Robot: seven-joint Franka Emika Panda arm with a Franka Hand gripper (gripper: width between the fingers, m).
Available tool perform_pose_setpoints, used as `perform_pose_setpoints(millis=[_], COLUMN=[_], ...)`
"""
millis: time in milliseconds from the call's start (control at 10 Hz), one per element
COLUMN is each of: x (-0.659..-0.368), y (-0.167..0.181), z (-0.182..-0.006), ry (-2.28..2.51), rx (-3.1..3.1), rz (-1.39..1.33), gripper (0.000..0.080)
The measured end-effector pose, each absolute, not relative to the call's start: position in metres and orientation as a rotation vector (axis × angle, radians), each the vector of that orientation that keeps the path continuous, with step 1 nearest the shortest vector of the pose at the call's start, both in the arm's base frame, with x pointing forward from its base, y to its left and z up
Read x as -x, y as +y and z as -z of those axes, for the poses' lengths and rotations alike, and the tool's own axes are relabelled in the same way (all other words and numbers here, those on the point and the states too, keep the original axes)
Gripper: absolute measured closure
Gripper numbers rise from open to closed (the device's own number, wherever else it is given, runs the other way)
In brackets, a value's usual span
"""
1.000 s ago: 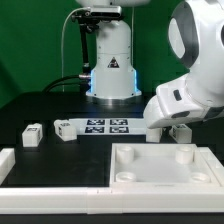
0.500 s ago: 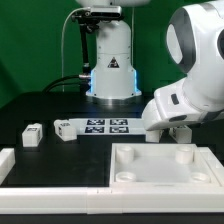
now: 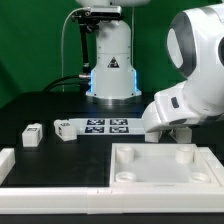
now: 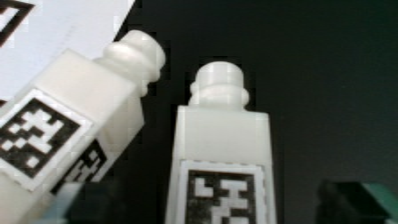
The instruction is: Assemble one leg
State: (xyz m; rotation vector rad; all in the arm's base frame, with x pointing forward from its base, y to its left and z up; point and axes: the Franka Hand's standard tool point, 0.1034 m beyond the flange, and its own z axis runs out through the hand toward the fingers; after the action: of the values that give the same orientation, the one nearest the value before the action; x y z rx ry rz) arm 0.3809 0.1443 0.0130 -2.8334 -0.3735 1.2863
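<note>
Two tagged legs (image 4: 221, 150) in wrist view, tray (image 3: 160, 186) in exterior view only

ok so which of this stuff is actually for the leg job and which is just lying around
For the job: two legs at the wrist camera; square tray, probably.
Lying about: two legs at the exterior view's left; marker board.

Gripper (image 3: 180, 131): largely hidden beneath the arm (image 3: 188, 98); jaw stance indiscernible. Legs (image 4: 222, 140), wrist view: lower ends cut by the frame edge, tag patterns discernible. Tray (image 3: 160, 184): all corners inside exterior view.
</note>
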Motion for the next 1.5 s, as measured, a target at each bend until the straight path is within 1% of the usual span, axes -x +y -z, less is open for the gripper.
perform_pose_setpoints(millis=[100,200,700,800,900,1100,1200,1300,1500], x=[-0.381,-0.381,-0.381,-0.381,-0.382,-0.386,-0.390,-0.395,-0.392], y=[0.144,0.144,0.144,0.143,0.141,0.137,0.133,0.128,0.129], z=[-0.012,-0.012,-0.012,-0.023,-0.038,-0.073,-0.085,-0.094,-0.090], ry=[-0.378,-0.382,-0.384,-0.389,-0.391,-0.396,-0.389,-0.385,-0.389], rx=[2.832,2.830,2.830,2.823,2.824,2.823,2.829,2.844,2.843], rz=[-1.281,-1.280,-1.279,-1.308,-1.319,-1.357,-1.355,-1.310,-1.312], gripper=[0.0385,0.0511,0.0511,0.0511,0.0509,0.0509,0.0509,0.0509,0.0509])
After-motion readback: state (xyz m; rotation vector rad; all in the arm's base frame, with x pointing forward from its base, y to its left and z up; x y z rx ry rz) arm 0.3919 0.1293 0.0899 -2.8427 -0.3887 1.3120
